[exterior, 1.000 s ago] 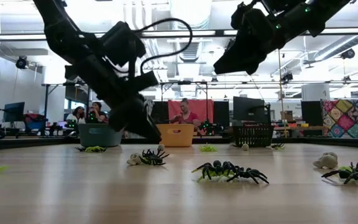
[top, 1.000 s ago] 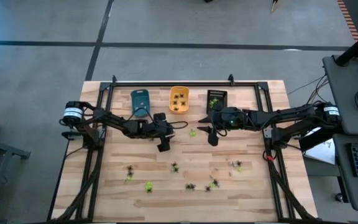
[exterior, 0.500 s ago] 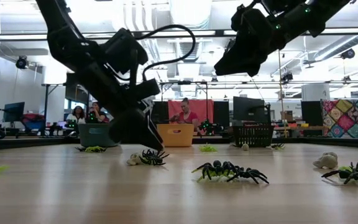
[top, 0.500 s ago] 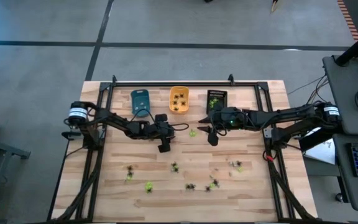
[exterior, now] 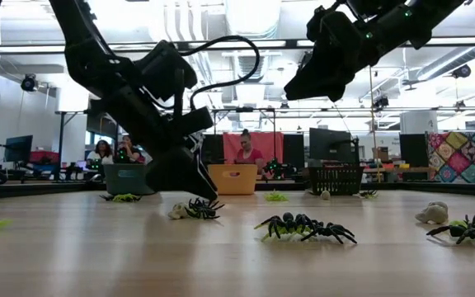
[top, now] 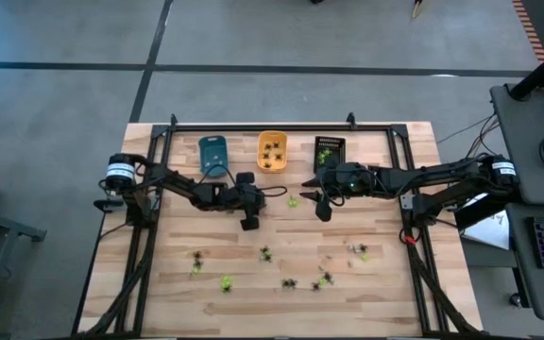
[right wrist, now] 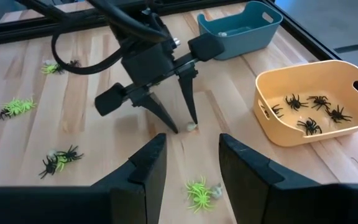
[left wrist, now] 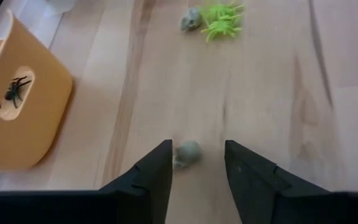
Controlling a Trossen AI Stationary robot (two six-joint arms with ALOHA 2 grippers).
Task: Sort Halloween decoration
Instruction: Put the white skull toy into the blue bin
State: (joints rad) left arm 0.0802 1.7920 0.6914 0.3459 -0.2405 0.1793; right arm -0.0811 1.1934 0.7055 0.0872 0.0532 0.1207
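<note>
Pale wood planks run under everything, and low over them the left gripper (left wrist: 196, 163) has its two dark fingers spread, their tips down at the table (top: 385, 283) with a small whitish figure (left wrist: 187, 154) between them, close against one finger; whether that finger touches it cannot be told. Ahead of that claw and well apart lie a yellow-green spider (left wrist: 222, 18) and a second pale lump (left wrist: 191, 18), touching each other. Off to one side of it stands the orange tray (left wrist: 11, 124), a black spider (left wrist: 16, 88) showing through its handle slot. The right gripper (right wrist: 191, 163) hangs higher above the table with its fingers spread and nothing between them, facing the left claw across a short gap; just below it lies a yellow-green spider (right wrist: 199, 191). Beyond, the orange tray (right wrist: 309, 102) holds several black spiders (right wrist: 309, 126), and the blue tray (right wrist: 241, 28) sits beside it. More black and green figures (top: 291, 281) lie scattered on the near half of the table, well apart from both claws.
</note>
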